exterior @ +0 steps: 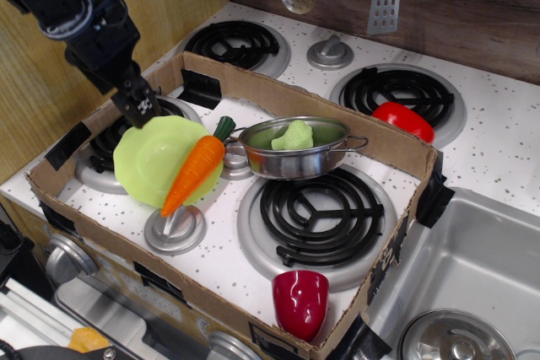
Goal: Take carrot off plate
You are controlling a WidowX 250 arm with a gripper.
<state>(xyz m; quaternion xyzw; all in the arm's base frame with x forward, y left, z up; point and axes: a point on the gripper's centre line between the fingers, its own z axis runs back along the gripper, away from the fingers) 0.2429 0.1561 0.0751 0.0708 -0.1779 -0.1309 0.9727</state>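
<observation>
Orange carrot (196,168) lies across the plate (148,158) at its 3 o'clock rim, stem toward 1. Gripper (142,110) hovers at the plate's 11 o'clock, fingers look pressed together. Advice: spread them, then pinch the carrot mid-body, crosswise.

A single view looks down from above and in front of the counter (506,158), angled toward the back wall and, it seems, slightly from the stove's front-right corner. It sits fairly near: the cardboard tray (396,145) fills most of the frame, with the sink (472,267) cut off at lower right.
</observation>
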